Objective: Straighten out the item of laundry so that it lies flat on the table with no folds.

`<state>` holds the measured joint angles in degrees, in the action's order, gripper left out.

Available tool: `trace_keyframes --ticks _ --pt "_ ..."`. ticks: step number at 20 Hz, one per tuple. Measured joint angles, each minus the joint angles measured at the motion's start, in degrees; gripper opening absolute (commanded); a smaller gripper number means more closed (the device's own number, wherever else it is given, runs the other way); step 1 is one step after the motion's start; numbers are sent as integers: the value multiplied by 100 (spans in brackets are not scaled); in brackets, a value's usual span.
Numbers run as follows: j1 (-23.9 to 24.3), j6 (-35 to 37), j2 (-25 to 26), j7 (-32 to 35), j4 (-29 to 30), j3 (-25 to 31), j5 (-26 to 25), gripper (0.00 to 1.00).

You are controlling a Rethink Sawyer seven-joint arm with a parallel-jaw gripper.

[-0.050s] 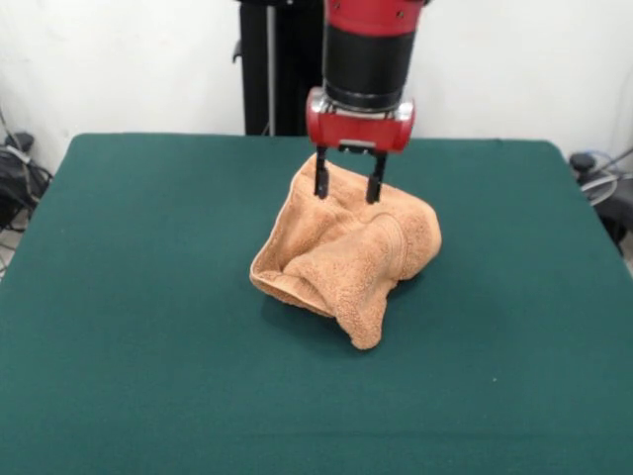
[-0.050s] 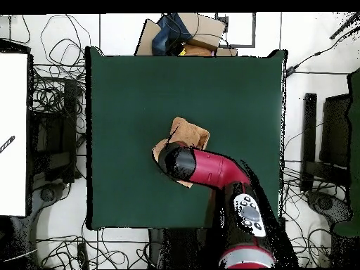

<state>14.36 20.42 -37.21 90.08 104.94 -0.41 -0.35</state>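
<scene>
Crumpled towel [image 1: 348, 252] directly under gripper [image 1: 349, 188], fingers above its top

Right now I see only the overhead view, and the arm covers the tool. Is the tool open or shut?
Observer: Open. The tool has its fingers apart, above the towel.
Operator: Does the towel lie flat under the arm?
Observer: No. It stands as a crumpled heap, and a thick fold hangs down on the side facing the front camera.
Operator: Is the heap lifted off the table?
Observer: No. Its bottom rests on the table; the top is below the fingers.
</scene>
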Motion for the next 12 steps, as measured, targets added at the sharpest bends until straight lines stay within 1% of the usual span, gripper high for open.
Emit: trace_keyframes --ticks 12 --pt "42 -1 452 0 -111 0 2 100"
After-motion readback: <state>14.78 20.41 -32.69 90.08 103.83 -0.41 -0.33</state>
